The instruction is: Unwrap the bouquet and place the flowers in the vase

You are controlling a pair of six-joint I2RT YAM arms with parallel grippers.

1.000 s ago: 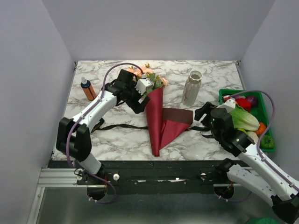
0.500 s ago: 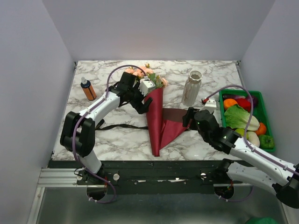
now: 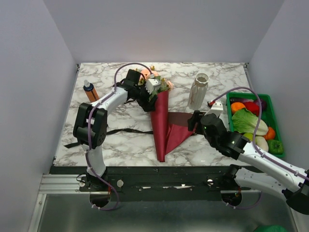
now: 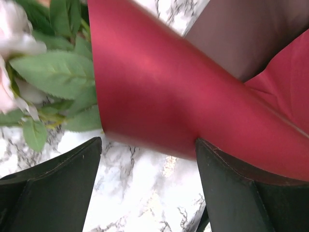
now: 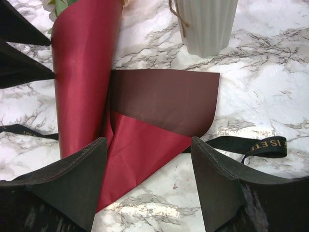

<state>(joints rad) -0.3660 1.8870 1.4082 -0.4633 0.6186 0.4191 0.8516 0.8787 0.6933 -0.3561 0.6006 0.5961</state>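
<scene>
Found the bouquet [image 3: 161, 118] flat on the marble table [image 3: 217, 72], cone axis running from the flowers [image 3: 149, 75] at the far end to the tip near the arms. Saw the left gripper [image 4: 148, 147] nearer, fingers apart beside the cone's mouth, and the right gripper [image 5: 147, 145] spread too, empty, facing the loose flap [image 5: 164, 99].

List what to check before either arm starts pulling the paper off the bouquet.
1. Left gripper open beside the paper cone's wide end: ok.
2. Right gripper open over the loose flap: ok.
3. Vase upright, mouth unblocked: ok.
4. Ribbon untied, flat on the table: ok.
5. Flowers out of the paper: not ok, inside the cone.
6. Left fingers touching the paper: cannot tell.
</scene>
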